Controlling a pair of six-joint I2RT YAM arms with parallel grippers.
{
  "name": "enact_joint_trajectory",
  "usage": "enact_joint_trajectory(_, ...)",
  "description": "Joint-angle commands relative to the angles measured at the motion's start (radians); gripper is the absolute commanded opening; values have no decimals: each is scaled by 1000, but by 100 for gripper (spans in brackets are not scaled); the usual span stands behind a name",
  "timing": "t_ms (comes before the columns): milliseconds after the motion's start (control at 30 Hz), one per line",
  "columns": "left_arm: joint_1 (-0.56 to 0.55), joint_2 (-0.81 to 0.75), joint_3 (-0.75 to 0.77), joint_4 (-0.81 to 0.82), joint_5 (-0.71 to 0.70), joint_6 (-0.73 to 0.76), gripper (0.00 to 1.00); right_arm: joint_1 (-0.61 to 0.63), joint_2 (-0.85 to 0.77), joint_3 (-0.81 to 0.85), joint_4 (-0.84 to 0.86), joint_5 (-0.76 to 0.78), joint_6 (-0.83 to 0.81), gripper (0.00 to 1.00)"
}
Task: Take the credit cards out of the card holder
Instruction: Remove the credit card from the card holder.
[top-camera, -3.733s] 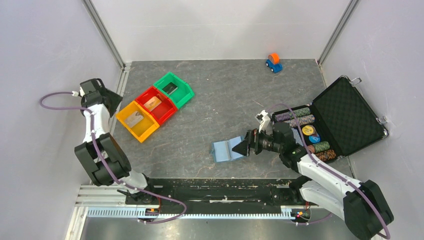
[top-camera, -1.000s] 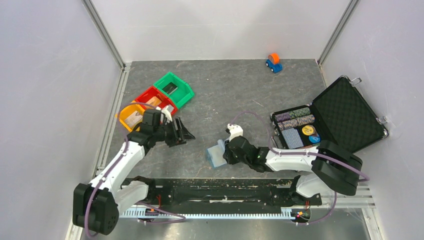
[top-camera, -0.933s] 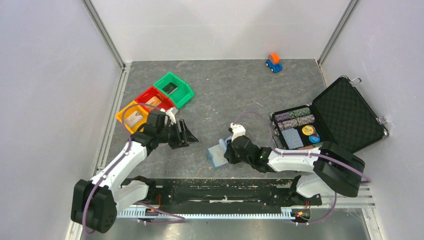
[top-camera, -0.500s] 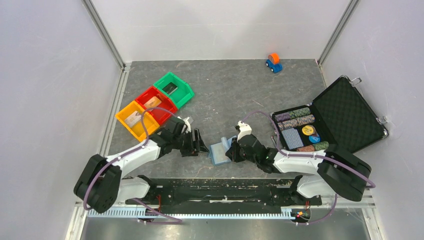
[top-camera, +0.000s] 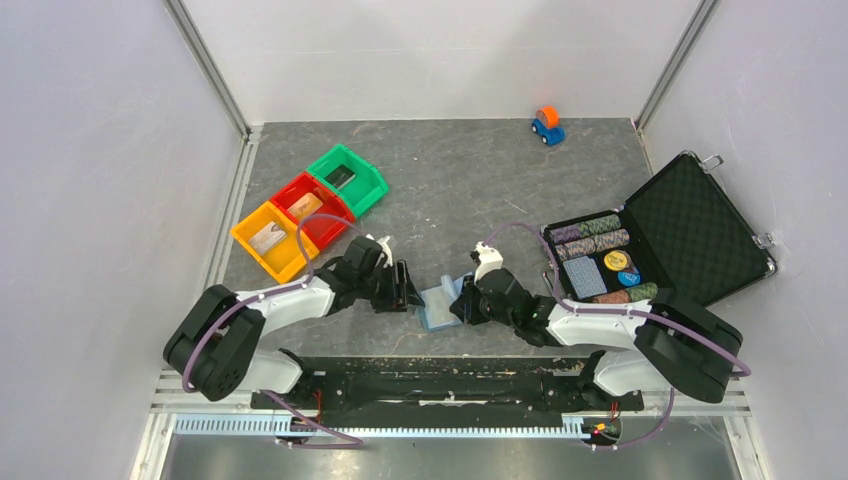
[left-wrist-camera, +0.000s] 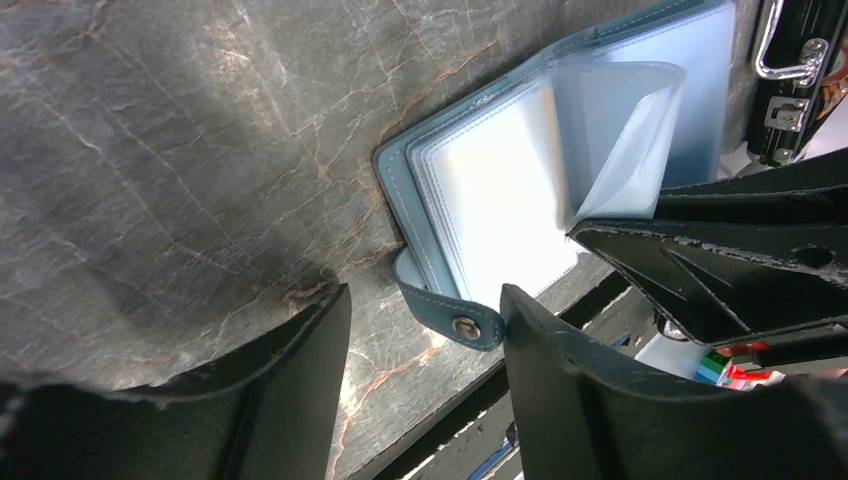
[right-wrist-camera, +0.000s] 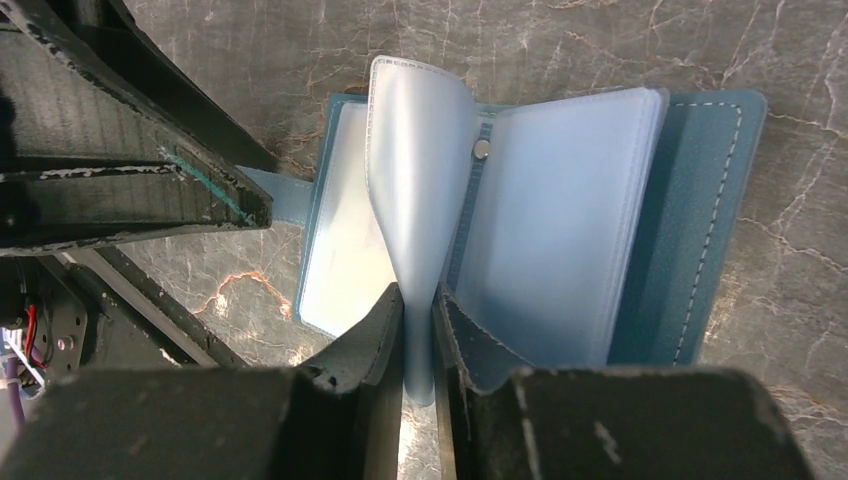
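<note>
The slate-blue card holder (top-camera: 436, 306) lies open on the table near the front edge. My right gripper (right-wrist-camera: 418, 300) is shut on one translucent sleeve (right-wrist-camera: 415, 170) and holds it up off the other pages. My left gripper (left-wrist-camera: 422, 310) is open at the holder's left edge. The snap tab (left-wrist-camera: 452, 320) lies between its fingers, its end against the right one. The sleeves (left-wrist-camera: 500, 200) look pale, and I cannot make out credit cards inside them. A greyish card (top-camera: 265, 238) lies in the yellow bin and a tan card (top-camera: 305, 207) in the red bin.
The yellow (top-camera: 292, 262), red (top-camera: 333, 229) and green (top-camera: 371, 185) bins stand in a row at the left. An open black case (top-camera: 690, 230) with poker chips (top-camera: 600, 235) stands at the right. A toy car (top-camera: 546, 124) sits at the back. The table's front rail (left-wrist-camera: 560, 320) runs just beside the holder.
My left arm has swung from the bins across to the holder's left edge, and its jaws are about as wide open as before. My right gripper has closed on the sleeve.
</note>
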Motion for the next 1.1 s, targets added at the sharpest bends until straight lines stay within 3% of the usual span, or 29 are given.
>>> enact_joint_trajectory(0, -13, 18, -17, 101, -7, -48, 57, -7, -26, -8, 57, -7, 16, 18)
enact_joint_trajectory(133, -15, 25, -21, 121, -8, -65, 25, -9, -38, -1, 24, 3, 12, 28)
enact_joint_trajectory(300, -17, -57, -37, 125, -23, -79, 4, -13, -99, 58, -181, 128, -44, 41)
enact_joint_trajectory(433, -16, -103, -46, 123, -22, -81, 2, -23, -147, 103, -333, 265, -93, 42)
enact_joint_trajectory(567, -16, -99, -42, 137, 13, -93, 2, -41, -176, 122, -382, 279, -124, 42)
enact_joint_trajectory(733, -19, -106, -40, 146, 25, -100, 2, -40, -211, 197, -397, 176, -145, 46)
enact_joint_trajectory(900, -20, -116, -37, 146, 28, -105, 2, -38, -220, 198, -265, -5, -158, 49)
enact_joint_trajectory(1067, -23, -111, -34, 146, 31, -105, 2, -27, -157, 189, -214, -62, -148, 53)
